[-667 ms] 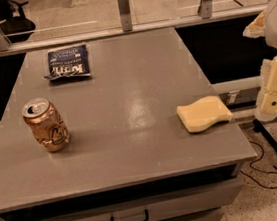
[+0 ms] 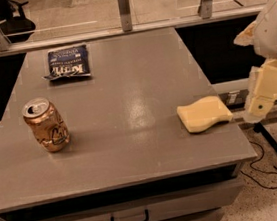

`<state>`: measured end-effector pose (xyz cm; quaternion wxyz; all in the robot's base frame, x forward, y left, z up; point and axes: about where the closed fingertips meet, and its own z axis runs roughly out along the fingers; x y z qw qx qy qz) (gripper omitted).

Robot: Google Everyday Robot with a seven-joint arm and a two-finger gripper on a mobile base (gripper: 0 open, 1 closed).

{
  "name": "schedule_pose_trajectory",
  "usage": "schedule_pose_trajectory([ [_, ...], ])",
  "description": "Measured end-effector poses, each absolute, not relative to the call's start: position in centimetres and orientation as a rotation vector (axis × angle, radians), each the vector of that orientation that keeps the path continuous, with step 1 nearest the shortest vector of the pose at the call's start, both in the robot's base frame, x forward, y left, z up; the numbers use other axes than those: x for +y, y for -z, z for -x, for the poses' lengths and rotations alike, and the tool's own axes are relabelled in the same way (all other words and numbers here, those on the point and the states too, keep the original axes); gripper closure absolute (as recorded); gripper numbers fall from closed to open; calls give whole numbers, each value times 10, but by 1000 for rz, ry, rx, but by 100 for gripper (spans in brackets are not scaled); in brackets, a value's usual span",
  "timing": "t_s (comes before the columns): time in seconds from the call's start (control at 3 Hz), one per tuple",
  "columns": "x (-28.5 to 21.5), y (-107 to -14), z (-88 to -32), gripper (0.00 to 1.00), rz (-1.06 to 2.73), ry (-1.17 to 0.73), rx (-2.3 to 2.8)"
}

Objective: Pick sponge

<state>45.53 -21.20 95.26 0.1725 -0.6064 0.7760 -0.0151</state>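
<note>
Camera view shows the sponge point(image 2: 204, 114) at the table point(image 2: 125, 84) edge just beside the gripper point(image 2: 263, 94), which is wide open; soft, light foam, probably best pinched across its narrow middle.

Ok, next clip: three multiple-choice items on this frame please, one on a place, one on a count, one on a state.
1. Where on the table does the sponge lie?
A. near the right edge
B. in the far left corner
C. dead centre

2. How many things rest on the table?
A. two
B. three
C. five

3. With the gripper beyond the table's right edge, the sponge is:
A. lifted off the table
B. standing on edge
C. lying flat, not held

Answers:
1 A, it sits by the right edge, toward the front.
2 B, the can, the chip bag and the sponge.
3 C, it lies flat on the tabletop, apart from the gripper.
</note>
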Motion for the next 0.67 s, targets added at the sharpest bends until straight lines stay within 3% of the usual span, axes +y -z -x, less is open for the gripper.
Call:
schedule_pose_trajectory([
  [0.67, -190, -881, -484, 0, 1764, -119, 2131],
])
